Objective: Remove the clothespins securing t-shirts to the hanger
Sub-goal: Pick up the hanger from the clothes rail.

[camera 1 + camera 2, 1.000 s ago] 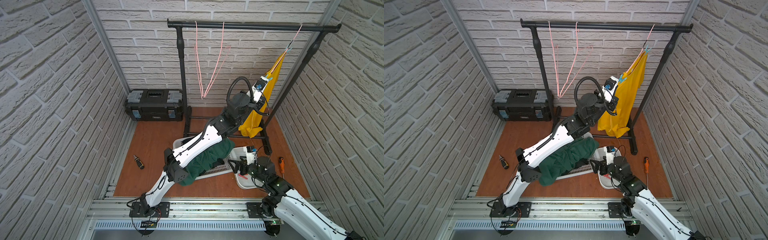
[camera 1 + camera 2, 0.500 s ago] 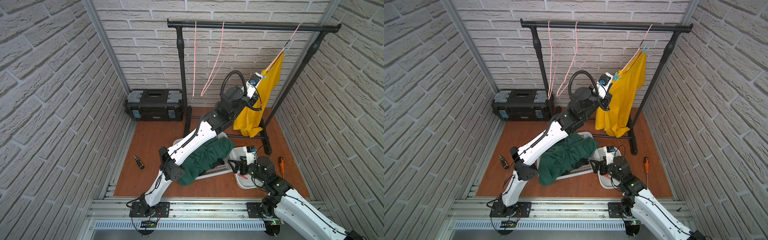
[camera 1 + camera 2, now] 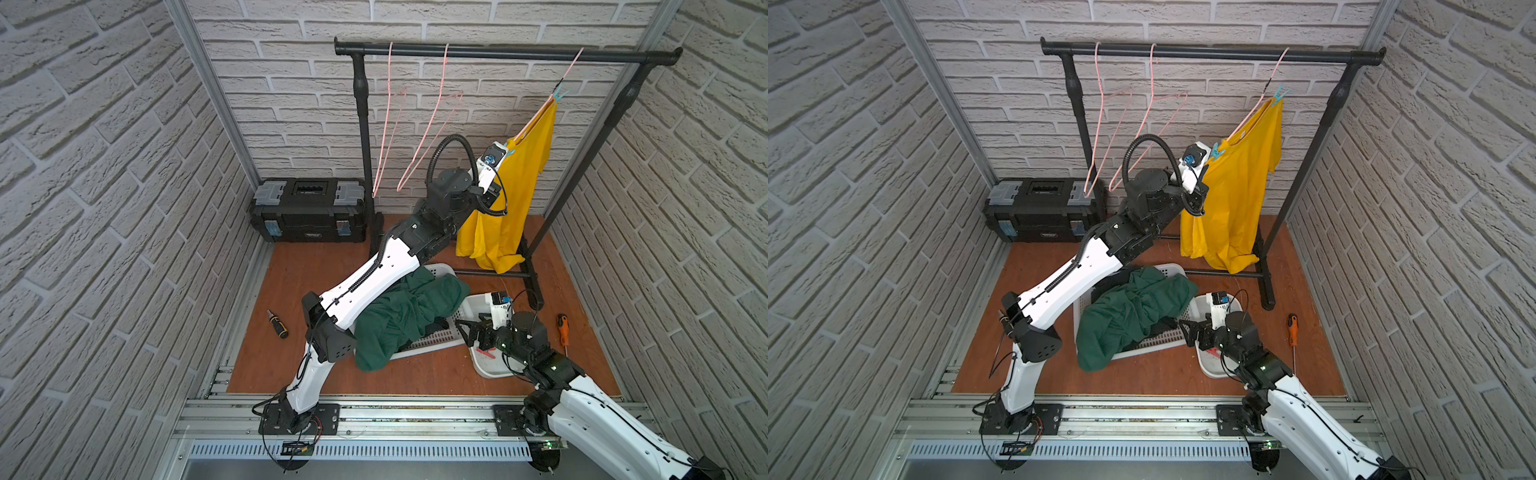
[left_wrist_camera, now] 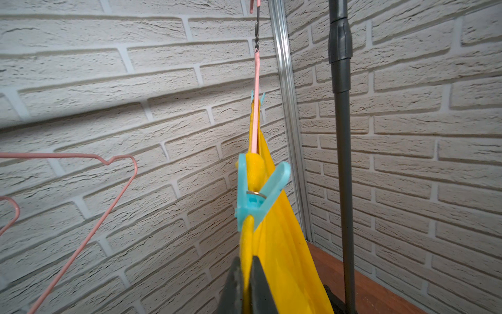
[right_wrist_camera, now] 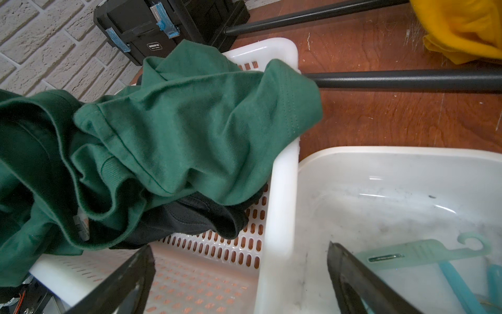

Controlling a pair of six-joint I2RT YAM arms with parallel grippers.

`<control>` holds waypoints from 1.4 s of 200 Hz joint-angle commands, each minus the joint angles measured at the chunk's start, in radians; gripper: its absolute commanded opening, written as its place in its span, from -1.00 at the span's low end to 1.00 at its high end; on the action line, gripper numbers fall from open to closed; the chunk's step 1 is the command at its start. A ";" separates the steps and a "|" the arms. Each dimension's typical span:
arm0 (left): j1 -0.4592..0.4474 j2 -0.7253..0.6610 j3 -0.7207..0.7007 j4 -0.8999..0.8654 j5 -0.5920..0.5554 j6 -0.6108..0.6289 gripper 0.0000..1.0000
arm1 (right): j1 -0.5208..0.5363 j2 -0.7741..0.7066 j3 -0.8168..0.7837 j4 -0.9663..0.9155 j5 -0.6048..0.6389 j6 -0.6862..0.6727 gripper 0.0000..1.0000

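Since a second ago, I see the hanger (image 4: 256,76) swung leftward. My left gripper (image 4: 245,274) is clenched on the yellow t-shirt (image 4: 282,258) just below the hanger's teal clothespin (image 4: 256,195); right gripper (image 5: 240,248) wide, empty.

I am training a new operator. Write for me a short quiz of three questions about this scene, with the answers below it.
1. True or false: the green t-shirt lies in the white basket, draped over its rim.
2. How many teal clothespins are clipped on the yellow t-shirt?
3. Choose one. The left claw is:
A) open, touching nothing
B) shut on the yellow t-shirt's edge, right beside a clothespin
C) shut on the green t-shirt

Key: 1 true; 2 two; 3 B.
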 commanded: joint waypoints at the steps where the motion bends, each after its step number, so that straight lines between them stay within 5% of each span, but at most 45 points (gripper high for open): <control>1: 0.023 -0.072 -0.040 -0.028 -0.025 0.033 -1.00 | -0.004 0.011 0.031 0.049 -0.001 0.018 1.00; 116: 0.086 -0.204 -0.211 -0.189 0.051 0.115 -1.00 | -0.004 0.061 0.065 0.058 -0.005 0.014 0.99; 167: 0.085 -0.233 -0.314 -0.091 0.032 0.108 -1.00 | -0.004 0.047 0.050 0.075 0.025 0.023 1.00; 280: 0.119 -0.222 -0.298 0.146 -0.025 -0.014 -1.00 | -0.004 0.029 0.029 0.074 0.034 0.030 1.00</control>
